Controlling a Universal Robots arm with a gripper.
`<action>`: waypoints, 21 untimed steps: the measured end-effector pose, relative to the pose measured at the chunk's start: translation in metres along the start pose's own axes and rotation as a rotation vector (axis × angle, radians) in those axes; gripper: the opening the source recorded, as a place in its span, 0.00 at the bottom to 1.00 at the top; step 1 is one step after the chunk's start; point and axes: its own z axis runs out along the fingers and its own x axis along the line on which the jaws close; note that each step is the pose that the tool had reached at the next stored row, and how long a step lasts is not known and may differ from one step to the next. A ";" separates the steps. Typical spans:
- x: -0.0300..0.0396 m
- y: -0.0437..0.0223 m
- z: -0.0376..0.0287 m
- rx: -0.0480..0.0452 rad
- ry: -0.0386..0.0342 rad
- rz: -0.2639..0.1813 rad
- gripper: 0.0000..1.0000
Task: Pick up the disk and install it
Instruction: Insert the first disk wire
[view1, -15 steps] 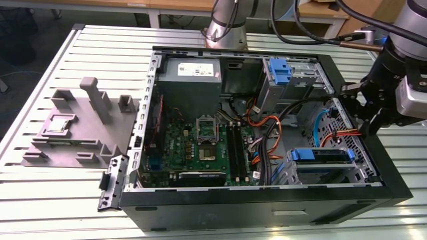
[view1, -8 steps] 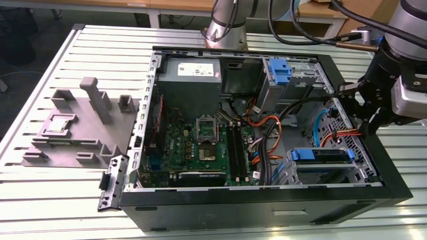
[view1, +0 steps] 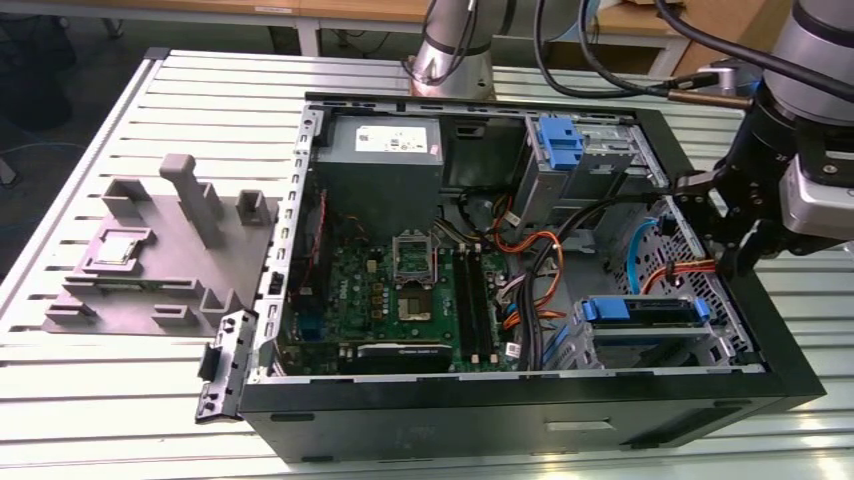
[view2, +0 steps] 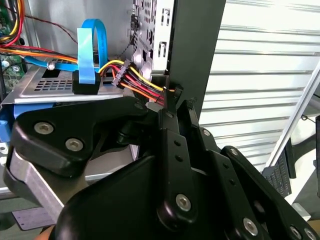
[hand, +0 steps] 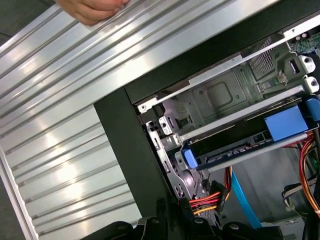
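Note:
The disk, dark in a bright blue bracket, lies flat in the drive cage at the case's front corner on the exterior view's right. In the first wrist view the disk sits in the metal cage with its blue clips showing. My gripper hangs just beyond the disk, over the case's side wall on the exterior view's right. In the second wrist view my gripper has its black fingers drawn together at the wall's edge, with nothing between them. The fingertips sit beside a bundle of red, yellow and orange power wires.
The open black computer case lies on a slatted aluminium table. A second blue bracket sits in the upper bay. A grey fixture stands on the exterior view's left. A blue flat cable loops near the cage. A person's hand rests on the table.

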 end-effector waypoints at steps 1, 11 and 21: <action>0.0000 0.0000 0.0002 -0.0001 0.0001 0.000 0.24; 0.0013 -0.0004 -0.0053 0.0002 -0.0001 0.000 0.16; -0.0106 0.0053 -0.0094 -0.0019 0.0020 0.010 0.16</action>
